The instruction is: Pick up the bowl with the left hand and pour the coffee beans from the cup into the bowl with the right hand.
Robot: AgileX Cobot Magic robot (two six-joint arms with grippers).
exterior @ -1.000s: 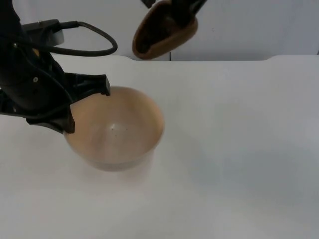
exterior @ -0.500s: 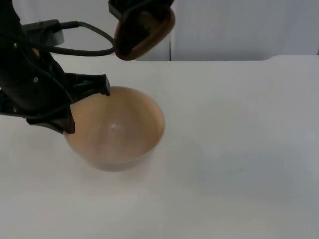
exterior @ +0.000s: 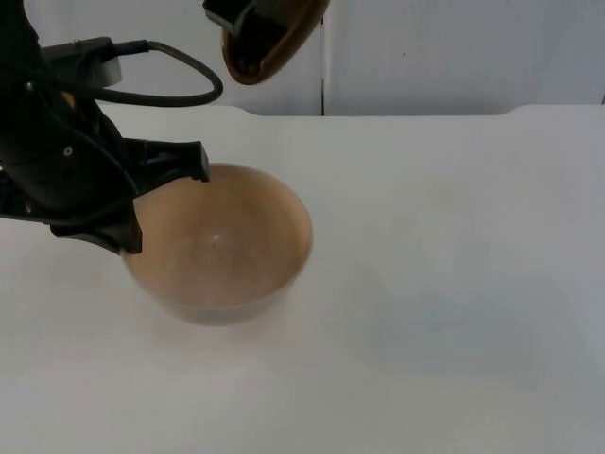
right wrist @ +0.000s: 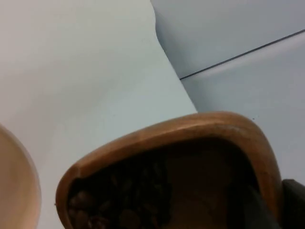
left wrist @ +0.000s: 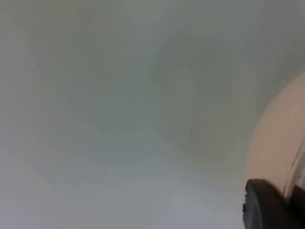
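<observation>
left claw [exterior: 163, 203] gripping the bowl's [exterior: 227, 251] left rim on the counter [exterior: 444, 284] | right claw [exterior: 248, 11] holding the brown cup [exterior: 269, 43] tilted, above and behind the bowl

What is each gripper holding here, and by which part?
The left gripper clamps the bowl by its rim on the robot's left side. The right gripper holds the tilted wooden cup of coffee beans by its rim.

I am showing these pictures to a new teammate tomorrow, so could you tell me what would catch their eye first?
Probably the tan bowl on the white table, with the left gripper clamped on its rim at the side nearer the left arm. Next, the brown wooden cup, held tilted in the air by the right gripper above and behind the bowl; the right wrist view shows coffee beans gathered at its lowered lip.
</observation>
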